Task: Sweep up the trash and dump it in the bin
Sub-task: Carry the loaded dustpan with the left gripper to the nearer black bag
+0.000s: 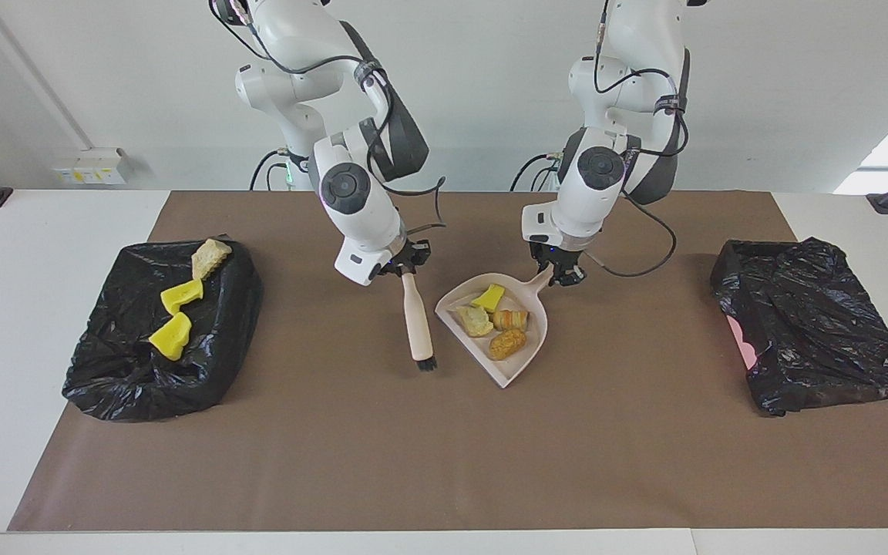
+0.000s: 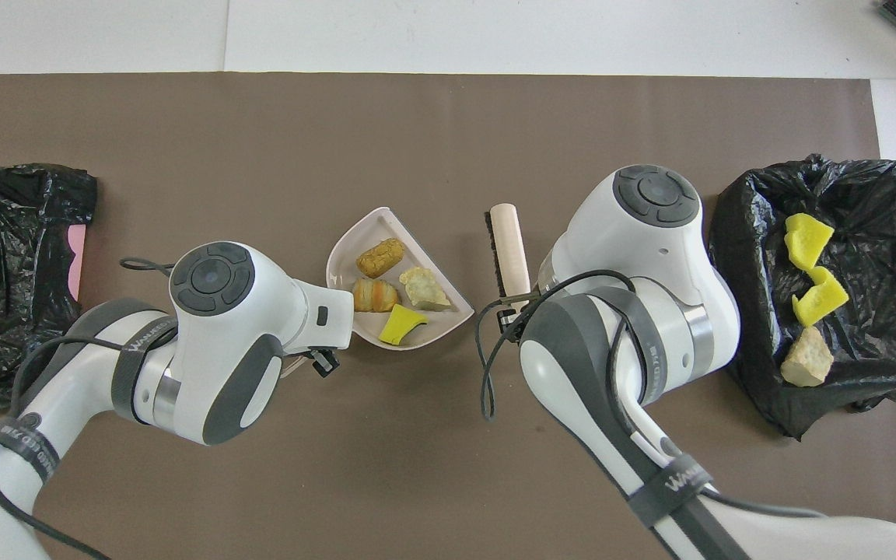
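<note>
A pale pink dustpan [image 1: 530,301] [image 2: 339,260] sits at mid-table on the brown mat and holds several pieces of trash: a yellow chunk [image 1: 488,296] [image 2: 401,327], a pale piece [image 1: 473,320], a striped orange piece [image 1: 509,318] and a brown one [image 1: 507,344] [image 2: 379,257]. My left gripper [image 1: 560,274] [image 2: 323,362] is shut on the dustpan's handle. My right gripper [image 1: 405,266] [image 2: 512,311] is shut on the brush [image 1: 417,320] [image 2: 510,245], which hangs beside the pan toward the right arm's end. A black-lined bin [image 1: 112,378] [image 2: 868,373] there holds three more pieces.
A second black-bagged bin [image 1: 814,324] [image 2: 12,257] with a pink patch showing sits at the left arm's end of the table. The brown mat [image 1: 413,462] covers most of the white table.
</note>
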### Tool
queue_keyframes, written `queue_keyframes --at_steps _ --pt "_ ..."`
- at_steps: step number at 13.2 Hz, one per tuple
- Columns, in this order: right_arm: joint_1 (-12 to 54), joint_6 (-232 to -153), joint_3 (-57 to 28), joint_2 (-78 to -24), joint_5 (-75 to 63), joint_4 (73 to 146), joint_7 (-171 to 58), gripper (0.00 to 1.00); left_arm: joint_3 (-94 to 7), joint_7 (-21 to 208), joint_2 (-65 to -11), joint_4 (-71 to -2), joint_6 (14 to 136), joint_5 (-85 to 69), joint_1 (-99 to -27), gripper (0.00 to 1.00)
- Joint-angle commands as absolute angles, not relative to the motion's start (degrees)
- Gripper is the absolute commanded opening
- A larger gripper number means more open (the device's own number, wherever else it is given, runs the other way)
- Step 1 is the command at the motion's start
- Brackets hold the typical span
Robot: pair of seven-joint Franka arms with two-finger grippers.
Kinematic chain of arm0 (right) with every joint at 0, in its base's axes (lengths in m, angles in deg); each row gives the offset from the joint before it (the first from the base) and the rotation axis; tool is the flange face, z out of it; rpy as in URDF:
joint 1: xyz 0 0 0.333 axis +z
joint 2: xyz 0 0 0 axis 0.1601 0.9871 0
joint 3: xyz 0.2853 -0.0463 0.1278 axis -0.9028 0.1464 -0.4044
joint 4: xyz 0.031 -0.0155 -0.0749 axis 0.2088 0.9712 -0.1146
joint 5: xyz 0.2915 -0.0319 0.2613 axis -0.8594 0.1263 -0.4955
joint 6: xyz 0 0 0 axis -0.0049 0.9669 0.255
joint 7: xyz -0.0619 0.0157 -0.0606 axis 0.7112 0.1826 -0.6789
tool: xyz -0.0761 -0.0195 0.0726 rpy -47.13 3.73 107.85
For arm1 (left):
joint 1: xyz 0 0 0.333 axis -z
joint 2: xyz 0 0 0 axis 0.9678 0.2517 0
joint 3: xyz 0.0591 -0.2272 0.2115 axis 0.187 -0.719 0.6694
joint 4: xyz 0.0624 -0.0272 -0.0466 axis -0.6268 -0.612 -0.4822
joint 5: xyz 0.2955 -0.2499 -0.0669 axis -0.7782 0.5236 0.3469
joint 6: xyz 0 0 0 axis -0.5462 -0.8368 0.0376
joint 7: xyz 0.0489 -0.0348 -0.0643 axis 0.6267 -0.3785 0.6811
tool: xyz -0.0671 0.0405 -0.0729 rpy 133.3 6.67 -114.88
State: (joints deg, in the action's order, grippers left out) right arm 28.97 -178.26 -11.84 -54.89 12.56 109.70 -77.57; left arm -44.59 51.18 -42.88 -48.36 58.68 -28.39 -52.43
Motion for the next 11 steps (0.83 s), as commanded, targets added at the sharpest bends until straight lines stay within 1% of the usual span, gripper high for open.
queue_keyframes --at_steps 1,3,6,8,11 --pt "32.1 -175.0 -12.4 -58.8 15.6 111.0 -85.6 0.0 -43.9 54.5 -45.1 -47.1 58.6 -27.7 -53.2 0.0" --pt "35.7 -175.4 -12.4 -62.3 16.9 115.7 -89.6 0.0 -43.9 57.0 -46.6 -46.2 58.6 -27.7 -55.9 0.0" --pt "39.8 -176.1 -12.6 -65.5 16.8 119.8 -94.4 0.0 -43.8 57.9 -51.3 -45.4 56.1 -27.7 -62.1 0.0" --pt "42.5 -176.5 -12.6 -65.6 16.0 119.6 -99.2 0.0 -43.8 57.9 -53.1 -43.7 51.9 -27.8 -67.2 0.0" --pt "49.2 -181.4 -12.6 -63.7 15.9 119.6 -105.3 0.0 -43.8 57.1 -52.7 -37.6 43.6 -28.1 -76.8 0.0"
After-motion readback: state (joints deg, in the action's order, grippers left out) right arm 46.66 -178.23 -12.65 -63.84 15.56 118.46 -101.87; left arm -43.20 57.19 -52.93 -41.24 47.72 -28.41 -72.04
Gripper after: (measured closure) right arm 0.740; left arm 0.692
